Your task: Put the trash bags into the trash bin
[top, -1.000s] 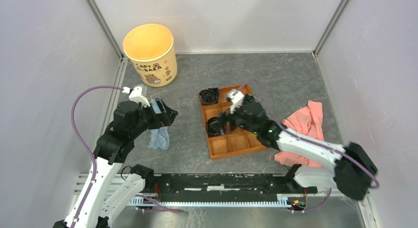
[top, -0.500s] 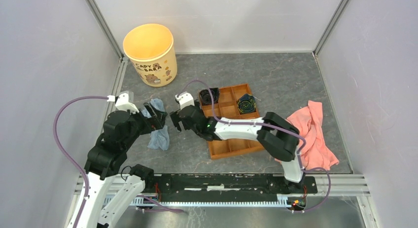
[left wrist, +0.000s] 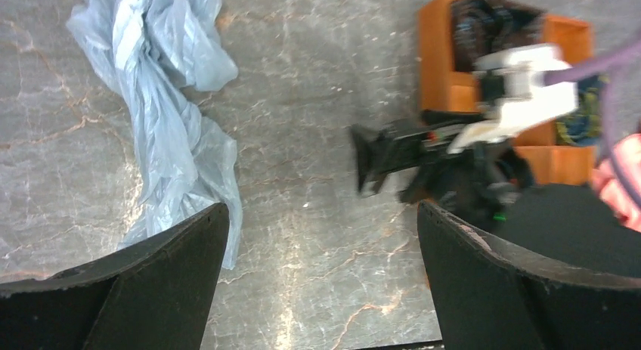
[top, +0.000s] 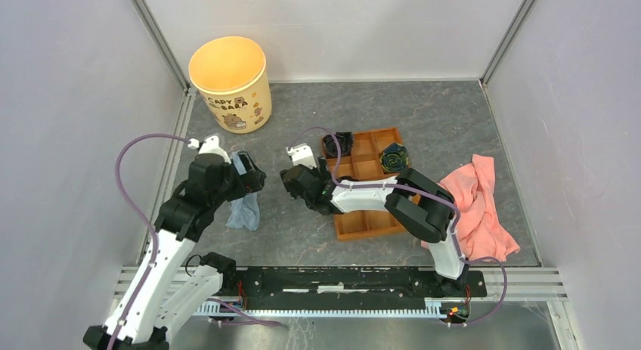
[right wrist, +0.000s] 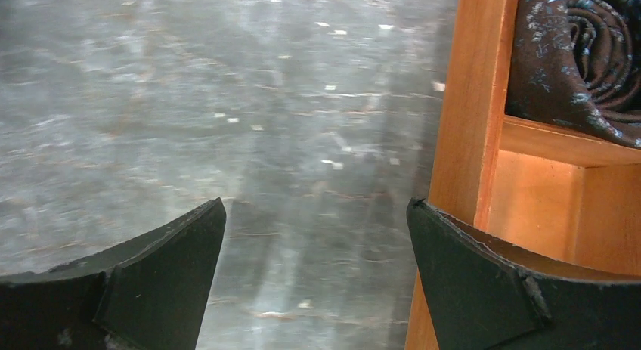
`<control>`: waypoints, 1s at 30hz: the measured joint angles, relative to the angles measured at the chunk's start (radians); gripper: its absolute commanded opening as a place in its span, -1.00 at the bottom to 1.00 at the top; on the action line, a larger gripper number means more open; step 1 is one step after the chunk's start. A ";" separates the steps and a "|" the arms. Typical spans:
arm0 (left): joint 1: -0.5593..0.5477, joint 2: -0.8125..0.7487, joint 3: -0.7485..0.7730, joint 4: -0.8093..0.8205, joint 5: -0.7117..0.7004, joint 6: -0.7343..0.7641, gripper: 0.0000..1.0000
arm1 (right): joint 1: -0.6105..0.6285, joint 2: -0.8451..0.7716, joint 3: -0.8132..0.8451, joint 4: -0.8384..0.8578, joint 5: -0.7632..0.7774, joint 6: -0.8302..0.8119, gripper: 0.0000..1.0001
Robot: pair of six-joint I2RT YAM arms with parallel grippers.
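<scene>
The trash bag (top: 244, 210) lies crumpled in a long strip on the grey floor at the left, and also shows in the left wrist view (left wrist: 162, 116). The trash bin (top: 228, 84) stands upright and empty at the back left. My left gripper (top: 255, 176) is open and empty, hovering over the bag's right side; in its own view (left wrist: 321, 278) the bag lies by the left finger. My right gripper (top: 290, 181) is open and empty, low over bare floor between the bag and the orange tray (top: 372, 214); in its own view (right wrist: 314, 278) its right finger is beside the tray wall (right wrist: 461, 116).
The orange compartment tray holds dark rolled items (top: 393, 158), one of them seen close up (right wrist: 582, 48). A pink cloth (top: 475, 202) lies at the right. Grey walls enclose the floor on three sides. The right gripper shows in the left wrist view (left wrist: 378, 150).
My right arm swung left from over the tray to the floor beside it, then drew back slightly right. The tray slid to the right. My left gripper stayed over the bag with small shifts.
</scene>
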 measured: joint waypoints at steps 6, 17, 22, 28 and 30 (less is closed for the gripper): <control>0.002 0.163 -0.018 0.009 -0.084 -0.045 1.00 | -0.066 -0.096 -0.150 0.040 0.025 0.024 0.96; 0.290 0.208 -0.151 0.089 -0.180 -0.153 1.00 | -0.061 -0.232 -0.408 0.308 -0.222 -0.135 0.97; 0.412 0.355 -0.177 0.192 -0.082 -0.155 0.85 | -0.055 -0.246 -0.442 0.395 -0.327 -0.189 0.96; 0.420 0.385 -0.295 0.306 0.057 -0.166 0.40 | -0.048 -0.266 -0.468 0.492 -0.437 -0.240 0.97; 0.420 0.377 -0.322 0.330 0.094 -0.167 0.18 | -0.043 -0.274 -0.477 0.521 -0.466 -0.255 0.96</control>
